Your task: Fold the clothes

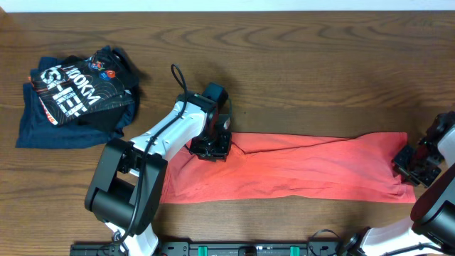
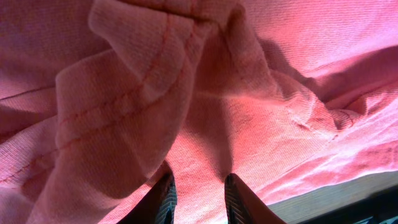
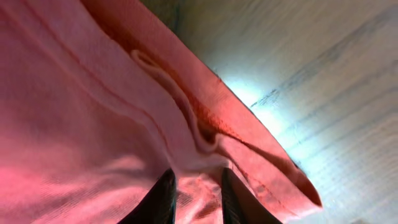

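Observation:
The coral-red shirt lies stretched in a long folded band across the front of the wooden table. My left gripper is at the band's upper left corner, and in the left wrist view its fingers are part open above the red fabric. My right gripper is at the band's right end. In the right wrist view its fingers are still part open at the hemmed edge of the shirt. The chest logo is hidden.
A pile of navy and black garments with white lettering lies at the back left of the table. The arm bases stand along the front edge.

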Robot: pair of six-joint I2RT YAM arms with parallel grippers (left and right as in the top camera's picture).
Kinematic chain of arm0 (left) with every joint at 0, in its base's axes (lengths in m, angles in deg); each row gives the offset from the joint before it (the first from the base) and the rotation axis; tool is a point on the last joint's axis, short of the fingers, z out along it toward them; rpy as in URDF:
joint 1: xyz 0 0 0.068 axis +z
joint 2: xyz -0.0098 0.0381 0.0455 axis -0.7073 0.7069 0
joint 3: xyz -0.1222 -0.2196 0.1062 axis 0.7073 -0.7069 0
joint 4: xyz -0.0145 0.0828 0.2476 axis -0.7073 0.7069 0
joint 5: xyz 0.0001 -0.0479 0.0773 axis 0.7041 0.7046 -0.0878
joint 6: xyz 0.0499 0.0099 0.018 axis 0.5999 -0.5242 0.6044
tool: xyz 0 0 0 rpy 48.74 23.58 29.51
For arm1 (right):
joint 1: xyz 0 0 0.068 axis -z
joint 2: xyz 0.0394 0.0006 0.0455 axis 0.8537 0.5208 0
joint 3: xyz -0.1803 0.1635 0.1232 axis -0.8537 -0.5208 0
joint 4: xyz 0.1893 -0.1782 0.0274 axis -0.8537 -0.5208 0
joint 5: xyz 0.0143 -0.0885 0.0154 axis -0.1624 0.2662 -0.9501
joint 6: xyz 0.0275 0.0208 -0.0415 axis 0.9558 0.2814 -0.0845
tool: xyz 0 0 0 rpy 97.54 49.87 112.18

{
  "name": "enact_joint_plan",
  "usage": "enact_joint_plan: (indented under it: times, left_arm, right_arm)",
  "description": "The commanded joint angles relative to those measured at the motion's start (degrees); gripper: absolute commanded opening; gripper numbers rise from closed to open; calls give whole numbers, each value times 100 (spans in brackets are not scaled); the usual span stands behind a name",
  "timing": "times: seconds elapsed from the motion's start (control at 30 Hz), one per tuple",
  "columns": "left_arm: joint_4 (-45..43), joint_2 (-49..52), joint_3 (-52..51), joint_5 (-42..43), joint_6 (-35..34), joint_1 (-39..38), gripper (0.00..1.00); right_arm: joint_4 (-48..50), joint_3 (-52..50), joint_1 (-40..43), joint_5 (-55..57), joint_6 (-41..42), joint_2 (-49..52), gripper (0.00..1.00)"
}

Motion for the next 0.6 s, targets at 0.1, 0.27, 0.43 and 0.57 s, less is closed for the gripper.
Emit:
enact_joint_plan:
  times: [0.1, 0.27, 0.43, 0.57]
  left_arm:
    - [37, 87, -44, -50, -28, 2, 29]
    - [35, 87, -44, -50, -26, 2, 29]
    - [35, 87, -44, -50, -28, 2, 29]
    - [35, 87, -44, -50, -28, 2, 29]
  right_arm:
    - [-42, 240, 28, 85, 22, 79, 10]
    - [-39, 240, 28, 85, 22, 79, 9]
    - [-81, 232, 28, 92, 22, 79, 22]
    - [11, 216, 28, 105, 24, 79, 25]
